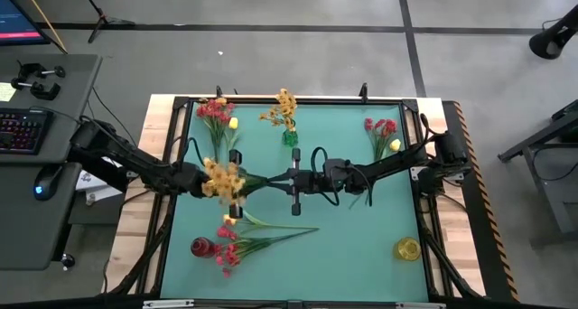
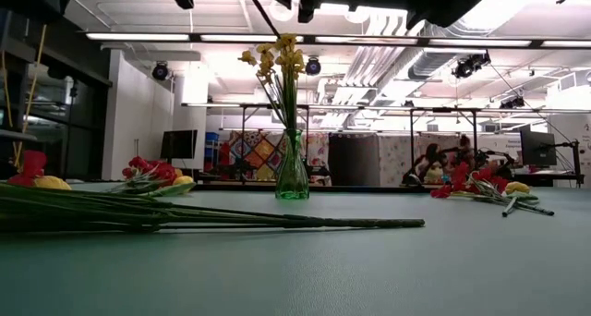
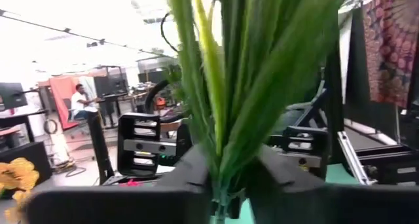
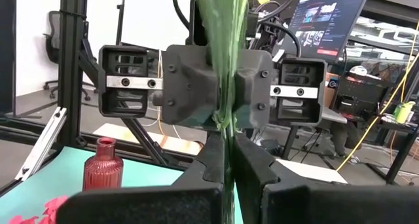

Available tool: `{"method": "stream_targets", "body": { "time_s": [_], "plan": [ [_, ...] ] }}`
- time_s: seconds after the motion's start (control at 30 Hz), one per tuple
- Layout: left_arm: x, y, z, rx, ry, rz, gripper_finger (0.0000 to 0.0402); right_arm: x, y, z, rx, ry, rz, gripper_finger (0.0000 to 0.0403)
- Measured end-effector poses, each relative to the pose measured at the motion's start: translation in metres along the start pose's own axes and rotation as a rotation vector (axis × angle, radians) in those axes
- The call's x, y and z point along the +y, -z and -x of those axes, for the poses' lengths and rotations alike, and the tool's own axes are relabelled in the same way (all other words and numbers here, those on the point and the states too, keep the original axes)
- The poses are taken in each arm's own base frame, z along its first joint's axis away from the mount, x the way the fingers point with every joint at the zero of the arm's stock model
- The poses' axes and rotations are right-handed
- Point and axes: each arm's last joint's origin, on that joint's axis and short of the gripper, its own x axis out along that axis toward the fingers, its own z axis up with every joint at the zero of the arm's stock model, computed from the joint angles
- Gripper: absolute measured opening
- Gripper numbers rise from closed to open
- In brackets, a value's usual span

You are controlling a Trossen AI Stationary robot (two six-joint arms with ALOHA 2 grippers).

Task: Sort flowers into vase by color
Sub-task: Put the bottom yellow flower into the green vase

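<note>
both grippers pinch one yellow spray point(image 1: 223, 178) mid-air: left gripper point(image 1: 237, 184) near bloom, right gripper point(image 1: 295, 182) clamped on stem end; stem runs left-right.

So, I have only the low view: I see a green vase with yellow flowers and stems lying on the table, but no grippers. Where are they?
Observer: Both are above the middle of the table, facing each other. The left gripper and the right gripper are each shut on the stem of one orange-yellow spray.
Operator: Are there other vases?
Observer: Yes, a red vase stands on the left arm's side, at the edge opposite the green vase.
Operator: Only these two?
Observer: No, a yellow vase is at that same edge, on the right arm's side.
</note>
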Motion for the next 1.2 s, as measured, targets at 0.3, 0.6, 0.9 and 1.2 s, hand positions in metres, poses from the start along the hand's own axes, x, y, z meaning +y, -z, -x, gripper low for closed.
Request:
{"method": "stream_targets", "body": {
  "time_s": [0.3, 0.6, 0.9, 1.2],
  "plan": [
    [0.002, 0.004, 0.000, 0.064, -0.082, -0.019, 0.0007, -0.003, -0.004, 0.005, 0.107, 0.114, -0.017, 0.0100],
    [0.013, 0.010, 0.002, 0.176, -0.297, -0.086, 0.0005, 0.003, -0.027, 0.035, 0.378, 0.262, 0.063, 0.0265],
    [0.064, 0.033, -0.015, 0.188, -0.371, -0.036, 0.0005, 0.026, -0.052, 0.069, 0.491, 0.427, 0.129, 0.0286],
    [0.091, 0.075, -0.033, 0.062, -0.517, -0.105, 0.0005, 0.044, -0.055, 0.083, 0.548, 0.560, 0.245, 0.0286]
  ]
}}
